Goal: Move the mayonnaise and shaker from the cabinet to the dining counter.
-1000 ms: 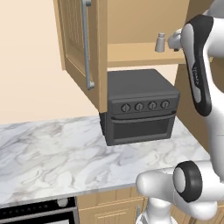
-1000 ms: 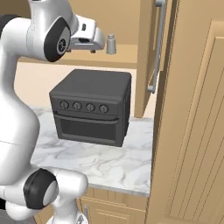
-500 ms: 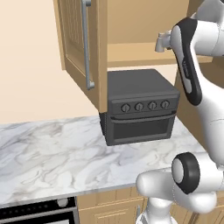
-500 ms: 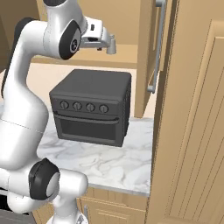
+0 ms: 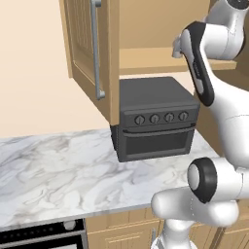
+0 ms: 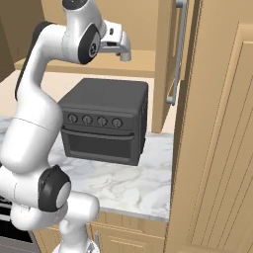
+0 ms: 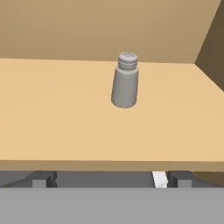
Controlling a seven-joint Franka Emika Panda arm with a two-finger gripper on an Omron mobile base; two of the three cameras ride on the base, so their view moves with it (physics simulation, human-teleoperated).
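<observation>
The arm is pushing its gripper (image 6: 124,53) in level toward the shaker, bringing it closer to the shelf (image 7: 65,127) than it was a second ago, when the hand was sitting farther back; the base cameras are holding the same framing, so the base is not driving. The fingers (image 7: 43,180) are standing released, spread wide, gripping nothing. The shaker (image 7: 125,80) is standing upright and alone on the shelf, ahead of the gripper and well apart from it, near the far wall above the toaster oven (image 5: 153,116). The reach for the shaker looks to be just beginning, with the mayonnaise already taken out of the cabinet
</observation>
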